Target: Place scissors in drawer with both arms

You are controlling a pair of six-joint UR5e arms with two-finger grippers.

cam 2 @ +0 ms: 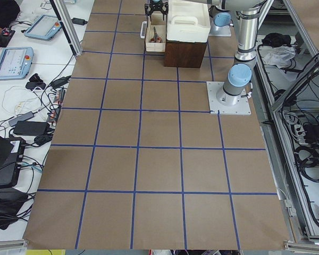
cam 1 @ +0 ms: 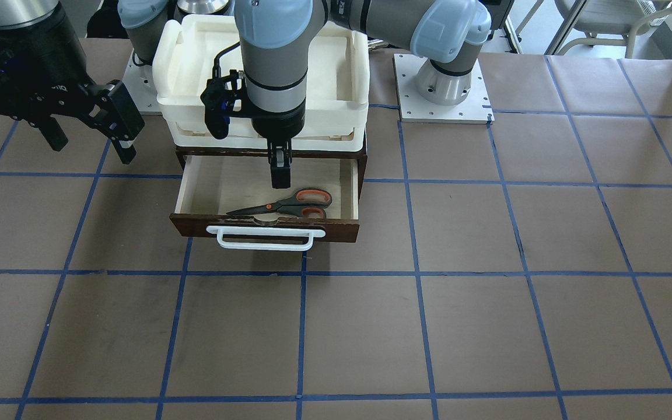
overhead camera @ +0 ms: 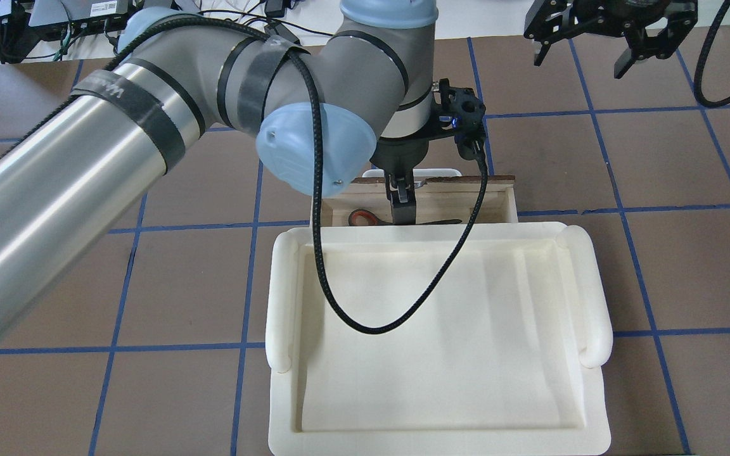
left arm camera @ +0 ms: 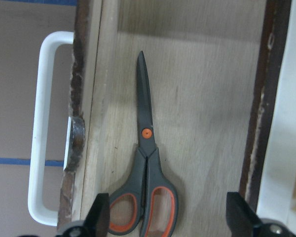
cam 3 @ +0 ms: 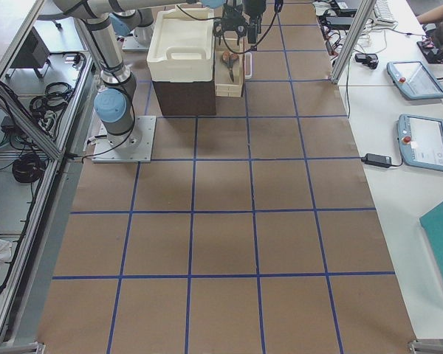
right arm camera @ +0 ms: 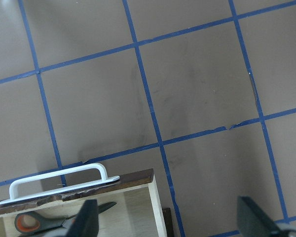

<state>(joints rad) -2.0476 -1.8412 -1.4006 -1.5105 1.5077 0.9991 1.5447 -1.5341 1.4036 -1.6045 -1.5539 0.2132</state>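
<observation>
Scissors (left arm camera: 148,163): one small pair, lying flat on the pale plywood floor of the open drawer (cam 1: 196,189), parallel to the front panel and just beside it. No finger is in contact with them.

Step in hand, as judged: placement appears done, with withdrawal of the left gripper (cam 1: 280,175) and closing of the drawer outstanding.
- A straight vertical lift is advised for the left gripper, so that the drawer walls and the overhanging cream-white tray (cam 1: 167,70) are cleared before any sideways travel.
- The drawer is best pushed squarely at the middle of the front panel or the white bar handle (cam 1: 266,238). An off-centre push risks skewing it in its frame.
- A slow push is preferred. The scissors lie loose and are likely to slide.

Appearance: grey metal blades, shut, tapering to a fine tip pointed toward the robot's right. An orange pivot dot is noted, and dark grey handles with orange-red loop linings, one loop larger than the other.

Left gripper: suspended over the handle end of the scissors, fingers spread wide, nothing held.

Right gripper (cam 1: 92,146): held in the air well apart from the drawer, to the side, fingers parted and empty.

Drawer: dark brown wood, pulled out from a cabinet on which the tray is stacked.

Table (cam 1: 487,291): brown covering, blue tape grid.
</observation>
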